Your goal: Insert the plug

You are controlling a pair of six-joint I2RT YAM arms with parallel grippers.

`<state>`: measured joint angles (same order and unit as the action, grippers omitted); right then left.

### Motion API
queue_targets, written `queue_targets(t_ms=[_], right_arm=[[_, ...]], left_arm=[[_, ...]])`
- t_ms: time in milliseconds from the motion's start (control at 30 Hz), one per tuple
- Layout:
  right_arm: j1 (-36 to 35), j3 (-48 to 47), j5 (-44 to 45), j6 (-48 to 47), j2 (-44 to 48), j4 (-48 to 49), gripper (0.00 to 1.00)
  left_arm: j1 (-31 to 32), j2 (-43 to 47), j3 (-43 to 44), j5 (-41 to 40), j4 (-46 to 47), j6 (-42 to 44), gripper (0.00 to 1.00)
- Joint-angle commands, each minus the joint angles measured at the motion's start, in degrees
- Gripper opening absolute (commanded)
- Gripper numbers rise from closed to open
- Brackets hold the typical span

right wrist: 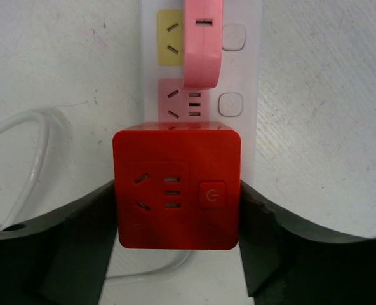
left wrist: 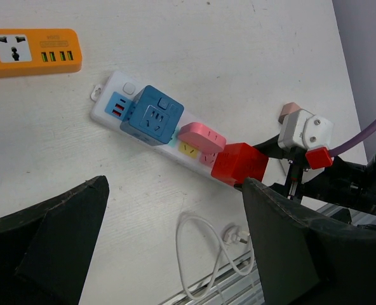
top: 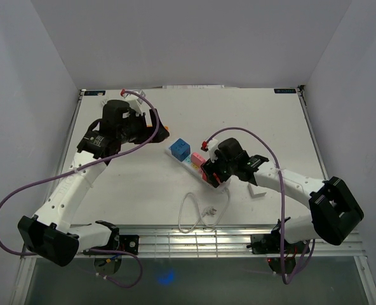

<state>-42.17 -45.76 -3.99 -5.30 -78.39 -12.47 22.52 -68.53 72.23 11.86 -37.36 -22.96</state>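
The right gripper point(right wrist: 177, 213) is clamped on the red cube adapter point(right wrist: 175, 190), one finger against each side. The cube sits over the near end of the white power strip point(right wrist: 242, 70), just beside the pink adapter point(right wrist: 204, 44); whether it is fully seated cannot be told. The blue cube adapter point(left wrist: 153, 115) is plugged in further along. The left gripper point(left wrist: 175, 210) gapes wide and empty above open table point(top: 251, 114), with the orange power strip point(left wrist: 32, 52) near it. A white cable point(top: 197, 213) loops by the near edge.
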Motion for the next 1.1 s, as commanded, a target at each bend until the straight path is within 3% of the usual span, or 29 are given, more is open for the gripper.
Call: queue_targets(t_ms=[0, 300, 533, 800, 867, 900, 967, 1000, 1067], right_arm=[[-0.2, -2.8, 2.6, 0.0, -0.3, 0.7, 0.65], [1.9, -6.7, 17.2, 7.1, -5.5, 0.0, 0.42], [9.4, -14.5, 18.8, 8.5, -13.7, 0.4, 0.43], [22.7, -31.9, 17.1, 5.6, -28.6, 0.0, 0.44], [24.8, -35.4, 15.3, 5.6, -31.4, -2.8, 0.52], [26.3, -37.2, 14.5, 5.6, -31.8, -4.3, 0.63], [27.0, -39.8, 11.9, 5.6, -30.9, -6.0, 0.71], [27.0, -39.7, 11.1, 5.6, -30.2, -5.7, 0.82], [26.9, -39.3, 7.3, 5.7, -27.9, -5.2, 0.93]], left_arm=[[-1.7, 1.1, 2.0, 0.8, -0.8, 0.5, 0.97], [-4.9, 0.2, -0.1, 1.8, 0.7, -0.2, 0.97], [-11.1, -5.4, -1.6, 4.8, 4.2, -3.8, 0.98], [-13.1, -12.3, -3.0, 3.8, 12.5, -9.7, 0.98], [-13.1, -15.8, -2.0, 3.2, 13.4, -10.9, 0.98], [-13.2, -16.9, -1.7, 2.0, 13.6, -11.1, 0.98], [-13.2, -20.0, -1.0, 0.5, 14.0, -12.5, 0.98], [-13.2, -21.1, -0.1, -1.2, 14.1, -13.0, 0.98], [-13.2, -24.5, 0.9, -3.1, 13.9, -15.3, 0.98]])
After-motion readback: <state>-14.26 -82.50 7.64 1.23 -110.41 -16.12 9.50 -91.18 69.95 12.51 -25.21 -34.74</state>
